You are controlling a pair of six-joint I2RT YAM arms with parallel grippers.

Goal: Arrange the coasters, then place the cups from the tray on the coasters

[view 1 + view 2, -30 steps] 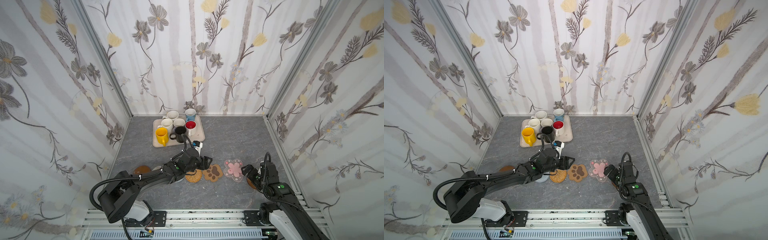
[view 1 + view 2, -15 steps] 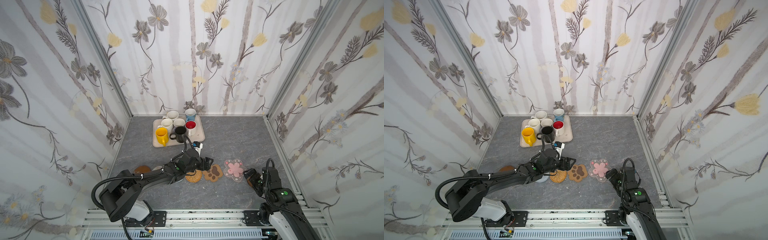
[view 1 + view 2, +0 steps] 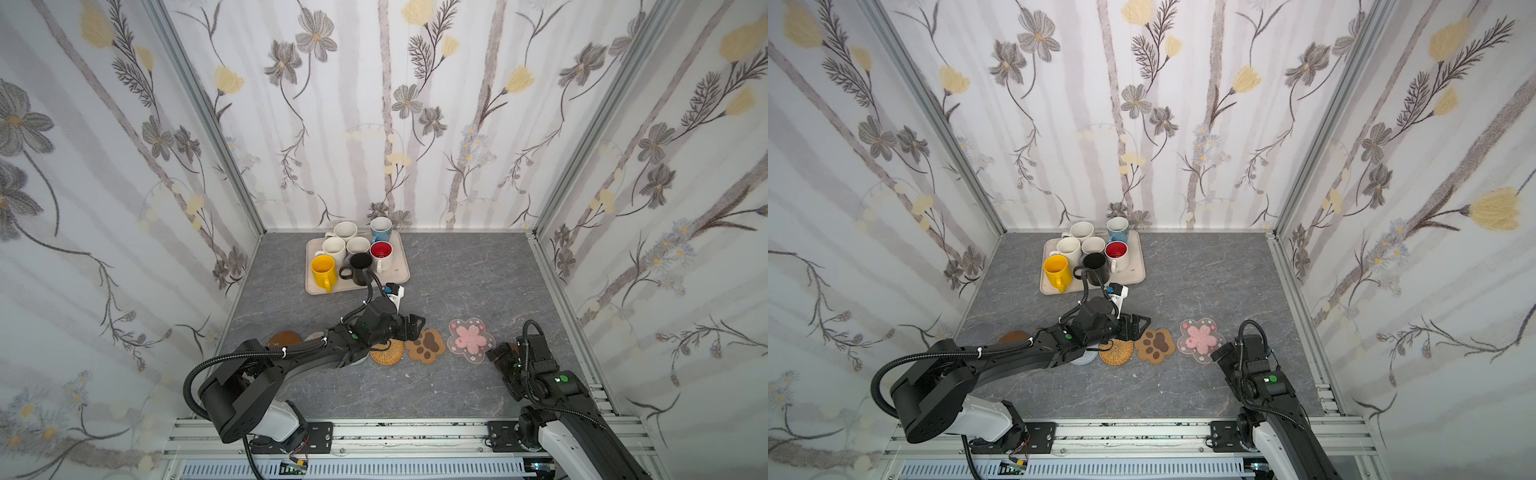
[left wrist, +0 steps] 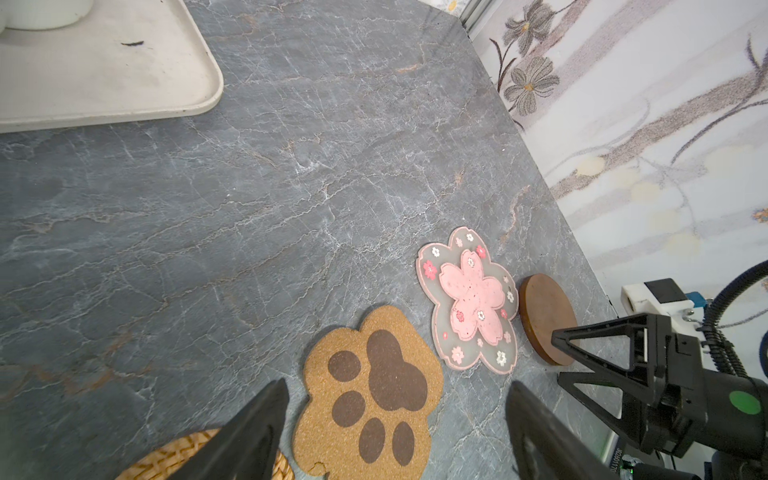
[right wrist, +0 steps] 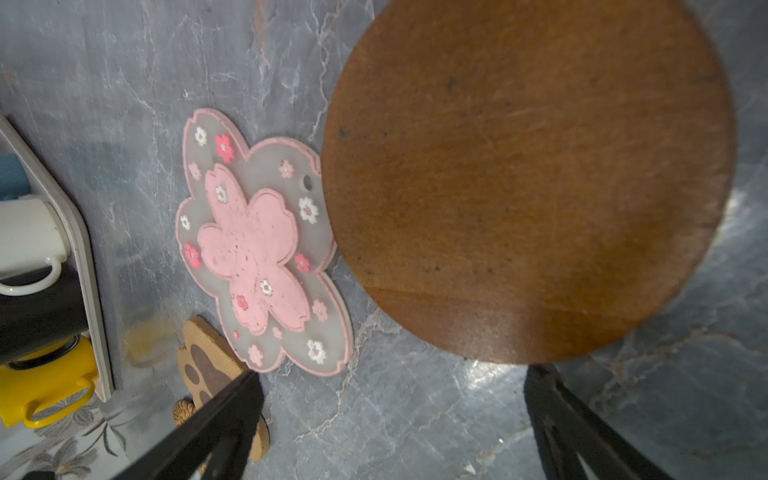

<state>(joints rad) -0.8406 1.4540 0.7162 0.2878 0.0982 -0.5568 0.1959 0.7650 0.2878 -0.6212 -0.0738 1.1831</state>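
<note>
Readable text: you have none that reads clearly.
White strip (image 4: 617, 459) beside the right arm: you see tiny printed characters, too small to make out.

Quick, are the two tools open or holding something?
Left tool: open, holding nothing, near the paw coaster.
Right tool: open, holding nothing, near the brown wooden disc.

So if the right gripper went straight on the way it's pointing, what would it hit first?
Probably the brown wooden disc, lying just ahead of the right gripper, though depth is hard to judge.
</note>
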